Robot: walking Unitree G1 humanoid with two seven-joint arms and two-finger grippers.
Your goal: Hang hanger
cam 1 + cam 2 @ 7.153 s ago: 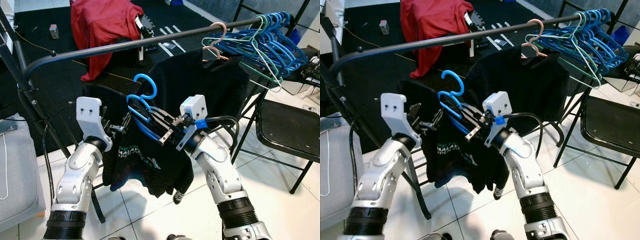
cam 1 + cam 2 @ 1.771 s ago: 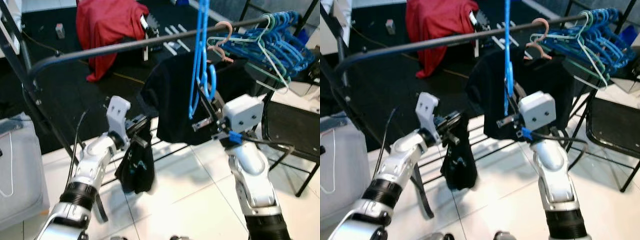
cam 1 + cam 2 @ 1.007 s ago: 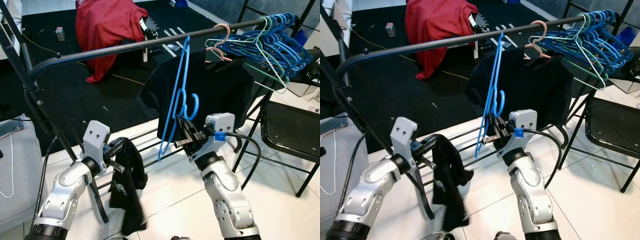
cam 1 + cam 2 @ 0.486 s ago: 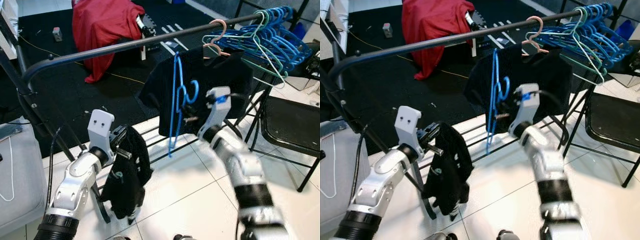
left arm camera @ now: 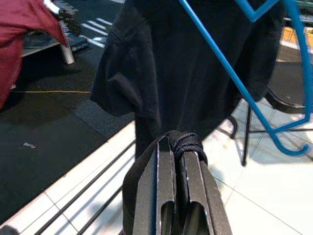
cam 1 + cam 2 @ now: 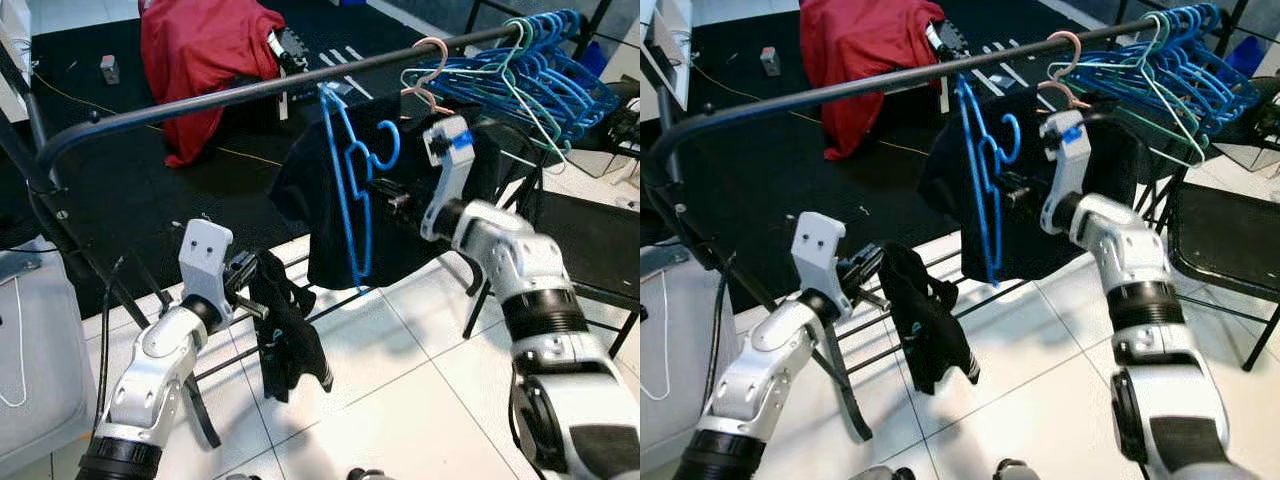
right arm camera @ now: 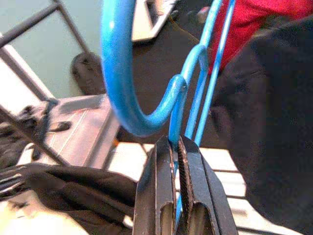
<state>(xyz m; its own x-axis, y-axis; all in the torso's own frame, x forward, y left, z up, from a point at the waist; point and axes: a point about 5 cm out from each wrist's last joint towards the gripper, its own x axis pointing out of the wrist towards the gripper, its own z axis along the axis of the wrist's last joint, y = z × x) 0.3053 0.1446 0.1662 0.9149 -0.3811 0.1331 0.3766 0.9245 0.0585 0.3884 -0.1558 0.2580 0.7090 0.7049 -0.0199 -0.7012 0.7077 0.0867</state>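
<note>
The left pincer [image 6: 250,300] is clamped on a crumpled black garment [image 6: 290,340] dangling low before the rack's lower bars. Further right, the blue hanger [image 6: 345,190] (hook pointing away from the rail [image 6: 200,100]) is pinched at its neck by the right pincer [image 6: 385,195], just below the rail, against a hung black shirt [image 6: 420,240].

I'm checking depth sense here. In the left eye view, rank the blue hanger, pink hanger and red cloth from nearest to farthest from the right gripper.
1. Blue hanger, clamped in the right gripper just below the rail.
2. Pink hanger, up on the rail beside the gripper.
3. Red cloth, far across the black mat.
</note>
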